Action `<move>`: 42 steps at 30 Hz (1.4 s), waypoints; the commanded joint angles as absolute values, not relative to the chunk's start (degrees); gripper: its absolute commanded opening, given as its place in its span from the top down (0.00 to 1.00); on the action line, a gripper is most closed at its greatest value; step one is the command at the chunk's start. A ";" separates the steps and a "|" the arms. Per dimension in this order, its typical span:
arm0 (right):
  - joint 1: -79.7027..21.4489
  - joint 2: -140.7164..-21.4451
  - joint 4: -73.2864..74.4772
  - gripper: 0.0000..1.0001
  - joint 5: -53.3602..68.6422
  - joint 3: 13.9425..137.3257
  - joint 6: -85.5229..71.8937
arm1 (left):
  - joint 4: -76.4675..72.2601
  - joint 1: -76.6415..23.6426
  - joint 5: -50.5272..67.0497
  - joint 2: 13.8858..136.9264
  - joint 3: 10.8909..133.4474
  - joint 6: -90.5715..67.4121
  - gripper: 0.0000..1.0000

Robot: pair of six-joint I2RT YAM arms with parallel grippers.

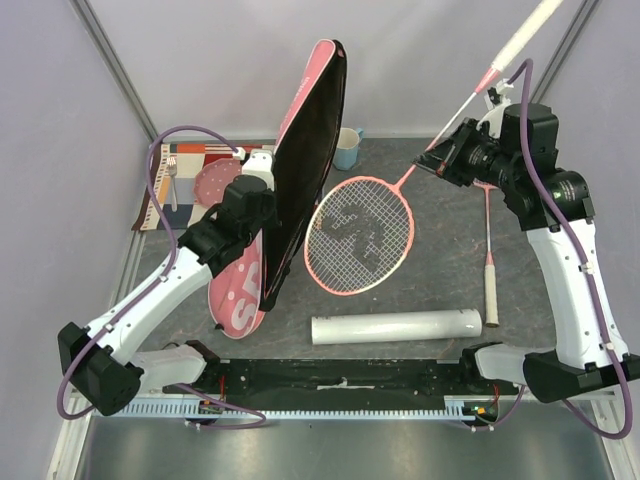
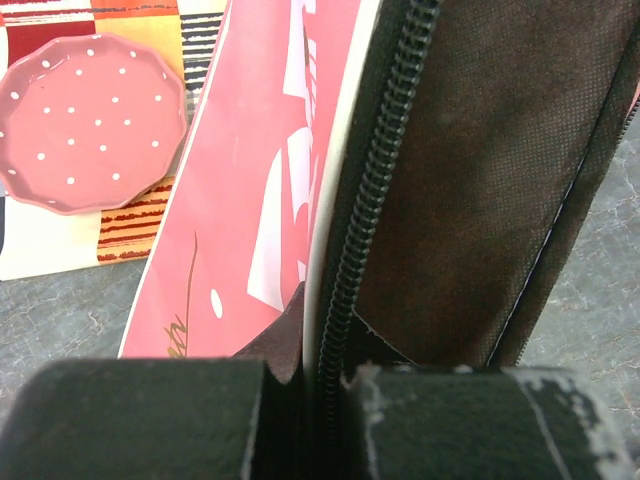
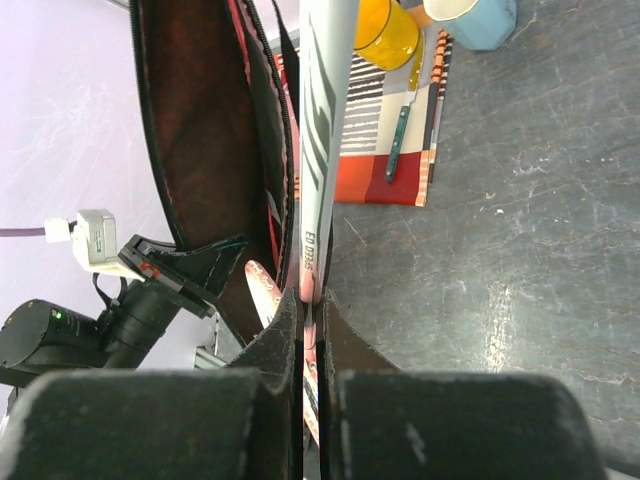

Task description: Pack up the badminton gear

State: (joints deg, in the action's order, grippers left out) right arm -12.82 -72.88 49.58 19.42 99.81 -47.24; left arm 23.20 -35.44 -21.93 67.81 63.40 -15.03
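Observation:
The pink SPORT-lettered racket bag [image 1: 238,298] lies at the left with its upper flap [image 1: 308,150] lifted, showing the dark inside. My left gripper [image 1: 265,222] is shut on the flap's zipper edge [image 2: 345,270] and holds it up. My right gripper [image 1: 433,160] is shut on the thin shaft [image 3: 325,150] of a pink-framed racket [image 1: 360,235]. The racket's head hangs tilted next to the bag's opening and its white handle points up and right. The second racket [image 1: 489,250] lies flat at the right. The long white tube [image 1: 396,327] lies near the front. No shuttlecocks show.
A blue mug [image 1: 347,148] stands behind the bag. A pink dotted plate [image 1: 213,182] and a fork [image 1: 172,178] rest on the striped placemat [image 1: 190,160] at the back left. A yellow mug [image 3: 385,30] shows in the right wrist view. Walls close in the left and back.

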 commanded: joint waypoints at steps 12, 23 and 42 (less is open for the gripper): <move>-14.33 -70.57 54.23 1.00 15.38 107.22 -46.49 | 15.56 -36.12 -19.16 64.87 61.26 -13.18 0.98; -20.82 -75.67 49.58 1.00 6.60 105.30 -56.42 | 14.24 -36.30 -20.48 60.91 56.95 -16.17 0.98; -47.54 -81.65 27.96 1.00 -28.47 89.13 -71.63 | 12.93 -39.37 -4.15 57.48 58.80 -31.02 0.98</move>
State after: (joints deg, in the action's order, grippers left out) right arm -45.52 -84.01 39.33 -19.97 91.33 -67.02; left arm 19.20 -38.87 -11.64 60.20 56.64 -22.39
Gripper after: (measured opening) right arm 0.022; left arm 0.053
